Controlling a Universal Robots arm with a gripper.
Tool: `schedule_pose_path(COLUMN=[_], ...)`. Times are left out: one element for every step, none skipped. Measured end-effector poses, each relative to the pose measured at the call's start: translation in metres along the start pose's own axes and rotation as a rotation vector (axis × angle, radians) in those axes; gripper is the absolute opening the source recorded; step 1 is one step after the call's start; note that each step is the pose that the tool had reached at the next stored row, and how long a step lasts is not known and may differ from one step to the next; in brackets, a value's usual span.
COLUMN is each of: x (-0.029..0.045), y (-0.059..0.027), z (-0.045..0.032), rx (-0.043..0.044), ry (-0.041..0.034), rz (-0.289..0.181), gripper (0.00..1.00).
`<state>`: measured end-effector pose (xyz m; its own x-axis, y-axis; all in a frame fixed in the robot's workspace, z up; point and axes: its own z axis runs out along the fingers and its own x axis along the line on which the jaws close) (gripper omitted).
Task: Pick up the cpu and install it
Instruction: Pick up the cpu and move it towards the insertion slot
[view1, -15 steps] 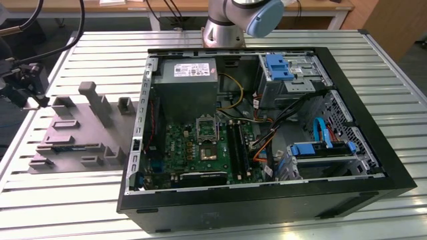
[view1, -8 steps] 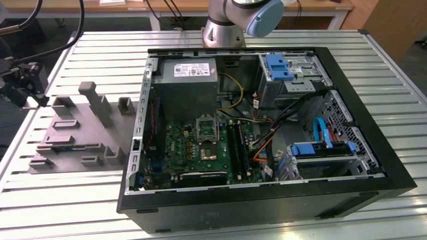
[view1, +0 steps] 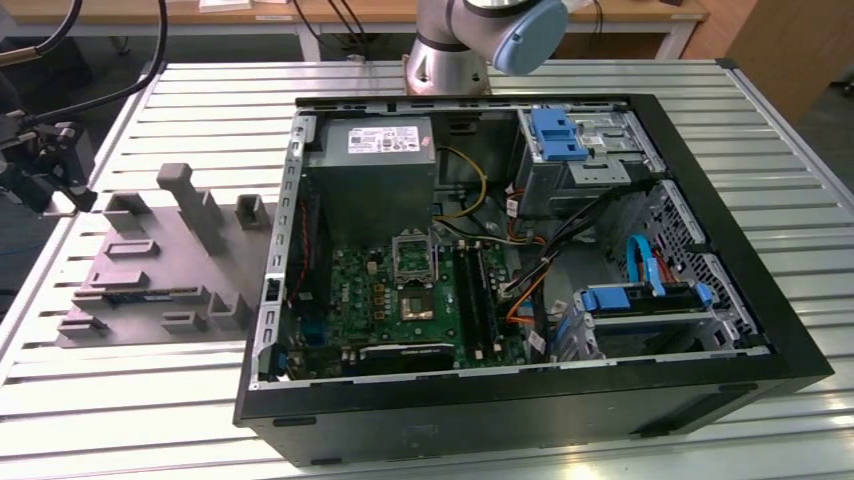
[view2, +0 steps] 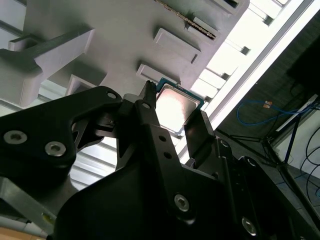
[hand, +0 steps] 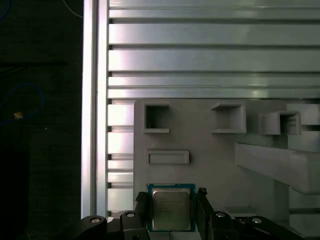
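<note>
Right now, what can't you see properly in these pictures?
Underside of the cpu: faces away in both wrist views.
One edge of the cpu: behind the tool in the second wrist view.
State of the motherboard socket: too small in the exterior view.
Upper part of the arm: cut off by the exterior view's top edge.

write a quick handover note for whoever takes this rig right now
Gripper: shut on the cpu, one finger on each side of it.
Where things are: the cpu sits in the gripper, silvery top up, over the grey tray near the table edge. It looks lifted clear of the tray. The open computer case stands on the exterior view's right of the tray.
Done: cpu picked up.
Left: the install. The cpu is not yet at the green board inside the case.
</note>
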<state>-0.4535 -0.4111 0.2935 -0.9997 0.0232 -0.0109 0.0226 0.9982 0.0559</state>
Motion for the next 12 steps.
schedule_pose_path(x=[0.0, 0.0, 0.0, 0.0, 0.0, 0.0, 0.0, 0.0, 0.0, -0.0001, 0.0, 0.0], y=[0.0001, 0.0002, 0.0002, 0.0002, 0.0002, 0.0002, 0.0002, 0.0002, 0.0002, 0.0003, 0.0003, 0.0004], z=[-0.0009, -0.0015, -0.0016, -0.0016, -0.0018, -0.0019, -0.0021, -0.0022, -0.0024, -0.0026, -0.0039, -0.0049], rx=[0.0, 0.0, 0.0, 0.0, 0.0, 0.0001, 0.0, 0.0, 0.0, 0.0, 0.0, 0.0], ry=[0.0, 0.0, 0.0, 0.0001, 0.0001, 0.0001, 0.0, 0.0, 0.0001, 0.0001, 0.0, 0.0], rz=[0.0, 0.0, 0.0, 0.0, 0.0, 0.0, 0.0, 0.0, 0.0, 0.0, 0.0, 0.0], gripper=[0.47, 0.47, 0.47, 0.47, 0.47, 0.47, 0.47, 0.47, 0.47, 0.47, 0.47, 0.47])
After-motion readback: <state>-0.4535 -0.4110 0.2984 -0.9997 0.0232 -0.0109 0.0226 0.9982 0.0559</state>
